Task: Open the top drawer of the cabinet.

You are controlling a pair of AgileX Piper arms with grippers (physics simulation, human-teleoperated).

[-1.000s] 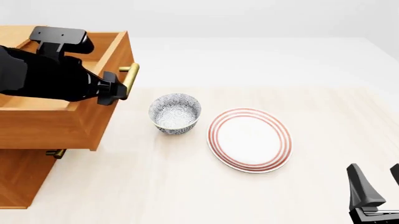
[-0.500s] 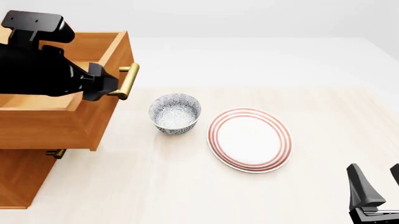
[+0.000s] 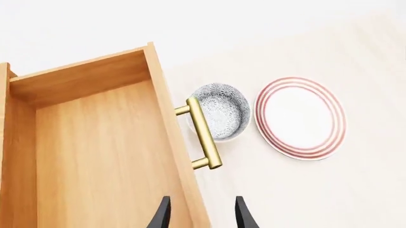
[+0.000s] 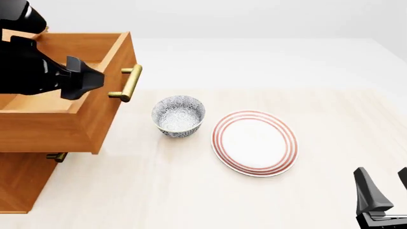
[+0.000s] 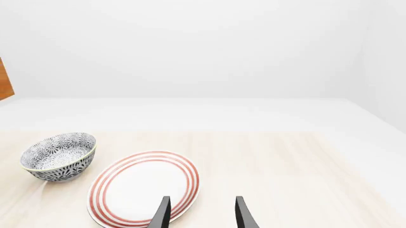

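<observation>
At the table's left edge our cabinet (image 4: 22, 183) has its top drawer (image 4: 76, 121) pulled out. Our left gripper (image 4: 89, 78) hangs above it, fingers apart, holding nothing. Near the right corner, our right gripper (image 4: 383, 191) also has fingers apart.

A patterned bowl (image 4: 178, 116) sits just beside a red-ringed plate (image 4: 255, 142) on the pale wooden table (image 4: 190, 191).

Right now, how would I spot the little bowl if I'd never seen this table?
Start at the big orange-brown cabinet on the left; its top drawer is pulled out. The bowl stands beside its brass handle, patterned blue-grey and deep, unlike the flat red-ringed plate.
</observation>
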